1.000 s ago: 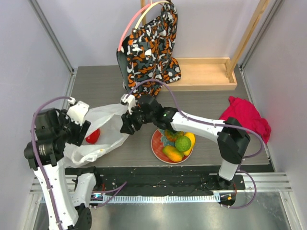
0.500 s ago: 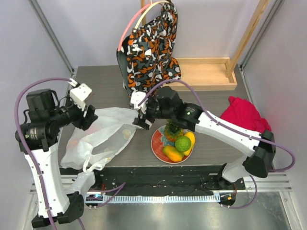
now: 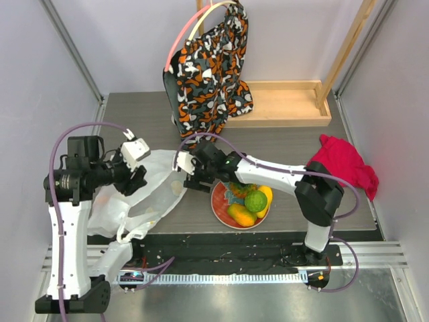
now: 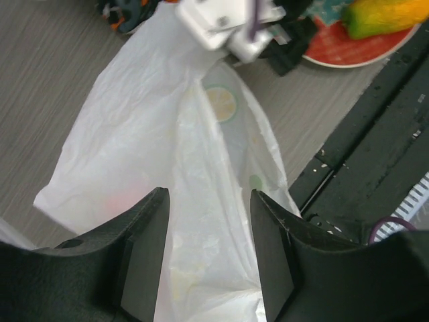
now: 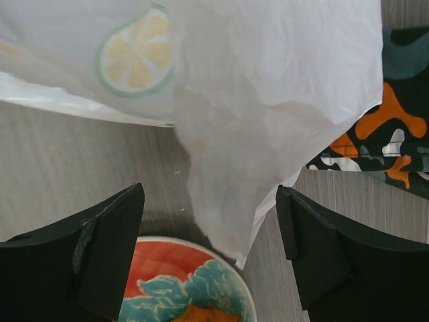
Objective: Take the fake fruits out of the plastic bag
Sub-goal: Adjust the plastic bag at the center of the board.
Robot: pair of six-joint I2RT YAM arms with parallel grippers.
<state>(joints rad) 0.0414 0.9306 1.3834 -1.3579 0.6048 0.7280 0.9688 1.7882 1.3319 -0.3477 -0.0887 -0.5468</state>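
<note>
The plastic bag [image 3: 144, 201] lies crumpled at the left of the table, printed with a lemon slice [image 5: 136, 59]. My left gripper [image 3: 139, 180] hovers over it, open, with bag film [image 4: 154, 114] below and between its fingers [image 4: 208, 194]. A faint pink patch [image 4: 120, 201] shows through the film. My right gripper [image 3: 190, 180] is open at the bag's right corner [image 5: 268, 80], which hangs loose between its fingers [image 5: 209, 191]. Fake fruits sit on the floral plate [image 3: 214, 200]: a pineapple [image 3: 239, 184], a lime [image 3: 255, 200], a mango [image 3: 241, 215] and a yellow piece [image 3: 267, 194].
A patterned cloth bag [image 3: 211, 67] hangs at the back, with a wooden tray [image 3: 285, 104] to its right. At the right edge lies a red cloth [image 3: 343, 164]. A black rail [image 3: 228, 245] runs along the front. The plate's rim [image 5: 154, 268] is just under my right gripper.
My right gripper's jaws have opened wide and it has dropped toward the plate's left edge. The left gripper moved right over the bag, which now hides the red fruit from above.
</note>
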